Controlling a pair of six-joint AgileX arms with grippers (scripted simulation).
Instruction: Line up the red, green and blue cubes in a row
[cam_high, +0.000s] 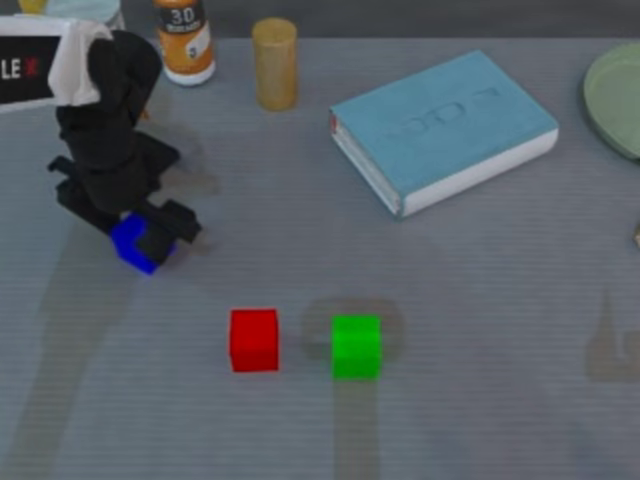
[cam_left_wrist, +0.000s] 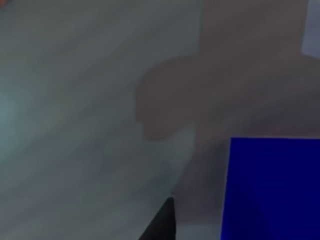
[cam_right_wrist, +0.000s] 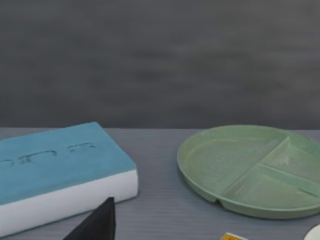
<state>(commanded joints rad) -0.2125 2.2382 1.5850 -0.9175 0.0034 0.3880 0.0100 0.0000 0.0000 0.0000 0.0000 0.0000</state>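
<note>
The left tool (cam_high: 150, 238) is sitting low over the table (cam_high: 480, 400) at its left side, with the small matte deep-blue cube (cam_high: 133, 243) lying between its dark fingers; the top view is showing the cube partly covered by the tool, and the left wrist view is showing a blue face (cam_left_wrist: 272, 187) filling the near corner with one dark fingertip (cam_left_wrist: 162, 222) beside it. Whether the fingers are pressing on the cube or only straddling it cannot be told from these views. The small matte bright-red cube (cam_high: 254, 340) and the small matte bright-green cube (cam_high: 356, 346) are resting side by side nearer the front edge, apart from each other, forming a line that is running across the table. From the left tool, the red cube is lying forward and toward the table's right, and the open spot just beyond the red cube's left face is the nearest place that extends that line; the judgement is that the blue cube belongs there. A cube has no long axis, so only face alignment matters. The left arm is clearly the nearer one. The right tool's fingers are not visible enough to judge, the right wrist view showing a light-blue hardcover book (cam_right_wrist: 55, 172) and a pale-green divided plate (cam_right_wrist: 250, 170).
</note>
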